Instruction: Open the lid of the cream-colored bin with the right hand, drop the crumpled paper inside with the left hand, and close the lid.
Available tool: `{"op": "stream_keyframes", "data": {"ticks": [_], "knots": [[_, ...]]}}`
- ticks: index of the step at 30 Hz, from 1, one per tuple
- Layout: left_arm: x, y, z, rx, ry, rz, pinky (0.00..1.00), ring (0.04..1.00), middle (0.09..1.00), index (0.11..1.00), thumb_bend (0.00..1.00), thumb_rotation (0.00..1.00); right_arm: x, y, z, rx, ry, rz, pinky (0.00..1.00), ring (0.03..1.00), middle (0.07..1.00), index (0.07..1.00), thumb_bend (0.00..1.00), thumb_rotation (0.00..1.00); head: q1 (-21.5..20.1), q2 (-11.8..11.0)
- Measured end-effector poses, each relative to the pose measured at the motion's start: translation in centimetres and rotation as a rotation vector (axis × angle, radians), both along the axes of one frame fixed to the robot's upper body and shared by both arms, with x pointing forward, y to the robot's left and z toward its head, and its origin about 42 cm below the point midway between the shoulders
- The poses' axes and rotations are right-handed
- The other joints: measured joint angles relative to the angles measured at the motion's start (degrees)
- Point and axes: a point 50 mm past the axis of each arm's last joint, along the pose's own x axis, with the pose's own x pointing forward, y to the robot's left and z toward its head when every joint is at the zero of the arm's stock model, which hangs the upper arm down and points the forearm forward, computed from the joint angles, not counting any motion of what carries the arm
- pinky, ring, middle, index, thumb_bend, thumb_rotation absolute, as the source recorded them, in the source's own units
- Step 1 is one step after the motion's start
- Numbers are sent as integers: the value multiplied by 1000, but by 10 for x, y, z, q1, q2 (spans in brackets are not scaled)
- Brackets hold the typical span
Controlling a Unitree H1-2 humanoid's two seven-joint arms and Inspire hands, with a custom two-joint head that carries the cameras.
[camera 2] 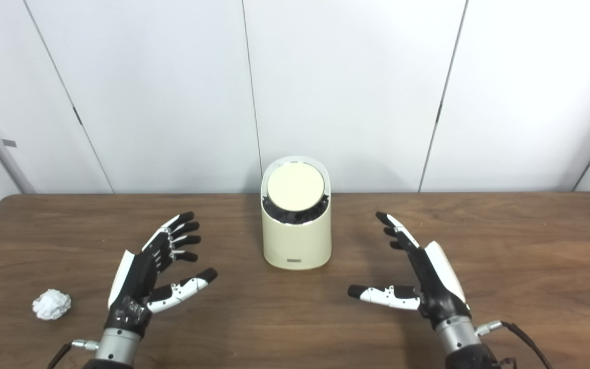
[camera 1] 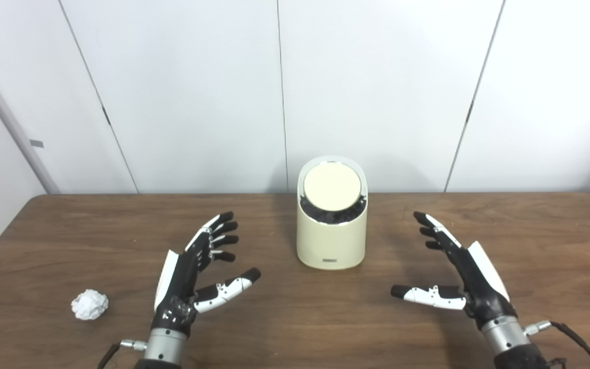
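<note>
A cream-colored bin (camera 1: 332, 241) stands upright at the middle of the brown table, its round slanted lid (camera 1: 332, 186) closed and facing me. A white crumpled paper ball (camera 1: 89, 304) lies near the front left of the table. My left hand (camera 1: 192, 271) hovers open between the paper and the bin, palm turned inward, touching neither. My right hand (camera 1: 454, 271) is open to the right of the bin, thumb pointing left, well apart from it. Both hands hold nothing.
The wooden table (camera 1: 295, 328) ends at a white panelled wall (camera 1: 377, 92) just behind the bin. Bare tabletop stretches right of my right hand and between both hands in front of the bin.
</note>
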Motion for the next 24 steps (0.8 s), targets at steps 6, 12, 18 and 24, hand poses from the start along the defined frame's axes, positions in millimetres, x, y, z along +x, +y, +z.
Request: {"op": "stream_keyframes", "data": {"ticks": [6,12,18,24], "knots": [[0,-1,0,-1,0,-2,638,769,834,877,730,151,0,0,0,0,0,0,814,881,921,917,838,392,0,0],[0,-1,0,-1,0,-3,637,773,836,877,730,148,0,0,0,-4,0,-1,795,868,917,914,843,401,-2,2],[0,-1,0,-1,0,-3,638,772,836,878,731,137,0,0,0,-3,-1,0,816,882,920,912,820,421,-4,1],[0,-1,0,-1,1,-5,641,765,835,878,732,144,7,10,10,-11,-31,7,791,875,911,904,802,424,-9,-2]]}}
